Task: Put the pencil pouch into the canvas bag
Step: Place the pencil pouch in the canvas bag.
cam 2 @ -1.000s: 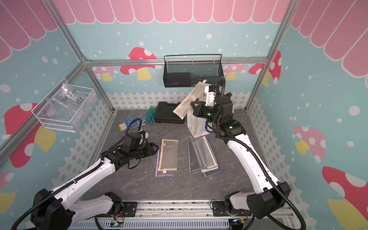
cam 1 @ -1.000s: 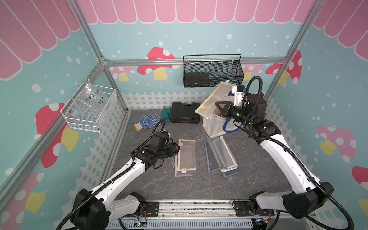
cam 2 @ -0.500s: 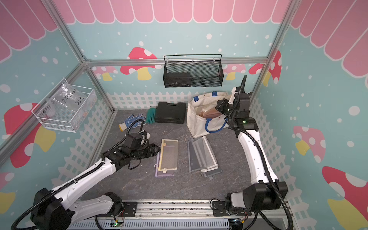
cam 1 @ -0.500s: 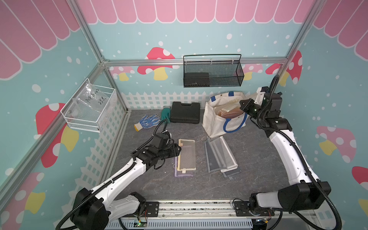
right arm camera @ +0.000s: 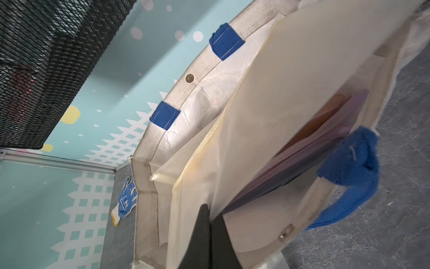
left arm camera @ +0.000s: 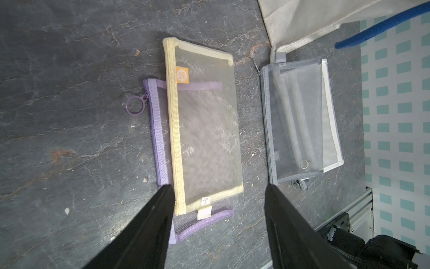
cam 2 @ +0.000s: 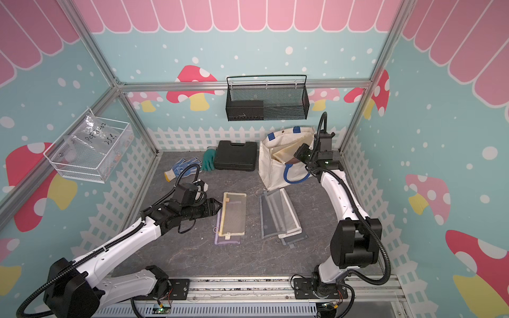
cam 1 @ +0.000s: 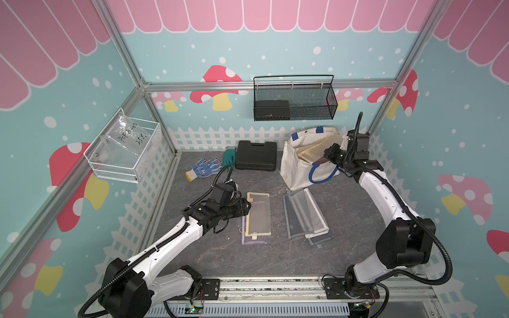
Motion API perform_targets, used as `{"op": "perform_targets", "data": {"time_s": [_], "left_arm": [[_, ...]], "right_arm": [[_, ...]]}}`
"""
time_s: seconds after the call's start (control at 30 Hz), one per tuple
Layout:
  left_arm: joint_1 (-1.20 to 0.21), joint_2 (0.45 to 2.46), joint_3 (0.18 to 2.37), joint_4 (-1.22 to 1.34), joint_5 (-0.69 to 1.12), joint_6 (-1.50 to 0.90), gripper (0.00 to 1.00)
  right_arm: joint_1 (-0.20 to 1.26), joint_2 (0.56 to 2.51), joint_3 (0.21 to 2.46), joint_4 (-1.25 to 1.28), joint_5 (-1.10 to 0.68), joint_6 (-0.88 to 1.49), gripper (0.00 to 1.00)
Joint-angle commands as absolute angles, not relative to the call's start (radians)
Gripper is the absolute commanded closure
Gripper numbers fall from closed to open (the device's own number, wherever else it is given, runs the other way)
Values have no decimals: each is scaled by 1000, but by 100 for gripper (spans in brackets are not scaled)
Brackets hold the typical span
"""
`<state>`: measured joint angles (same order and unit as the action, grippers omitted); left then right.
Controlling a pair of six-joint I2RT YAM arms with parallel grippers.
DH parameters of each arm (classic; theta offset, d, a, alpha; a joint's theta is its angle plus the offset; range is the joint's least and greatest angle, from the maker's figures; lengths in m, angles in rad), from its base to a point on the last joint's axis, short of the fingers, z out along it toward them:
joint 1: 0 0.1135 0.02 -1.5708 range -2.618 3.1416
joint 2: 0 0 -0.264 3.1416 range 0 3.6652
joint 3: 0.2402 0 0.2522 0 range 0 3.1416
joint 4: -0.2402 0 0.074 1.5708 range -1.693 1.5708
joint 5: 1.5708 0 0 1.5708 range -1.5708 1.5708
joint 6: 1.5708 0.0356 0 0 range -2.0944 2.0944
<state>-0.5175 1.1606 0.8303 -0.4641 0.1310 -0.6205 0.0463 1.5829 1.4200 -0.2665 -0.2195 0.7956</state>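
Honestly, that floppy mesh pencil pouch (left arm camera: 204, 130) near the canvas bag (cam 1: 294, 168) probably wants a trim-edge pinch; left fingers (left arm camera: 149, 228) open, right fingers (right arm camera: 204, 237) closed.

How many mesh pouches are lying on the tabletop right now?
5: yellow mesh pouch atop purple mesh pouch; grey mesh pouch atop white mesh pouch beside them. A fifth, grey too, sticks out beneath.

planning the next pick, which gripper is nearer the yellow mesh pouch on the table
Left. The left gripper is right at the edge of the yellow mesh pouch, jaws open; the right gripper is far off at the mouth of the canvas bag.
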Motion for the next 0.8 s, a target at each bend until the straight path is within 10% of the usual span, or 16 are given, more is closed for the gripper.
{"op": "perform_targets", "data": {"time_s": [0.0, 0.77], "left_arm": [[-522, 1161, 838, -478, 118, -617, 36], [-545, 1152, 804, -468, 65, -618, 36]], "right_arm": [[43, 1598, 1398, -204, -229, 842, 100], [84, 1762, 1570, -236, -121, 956, 87]]}}
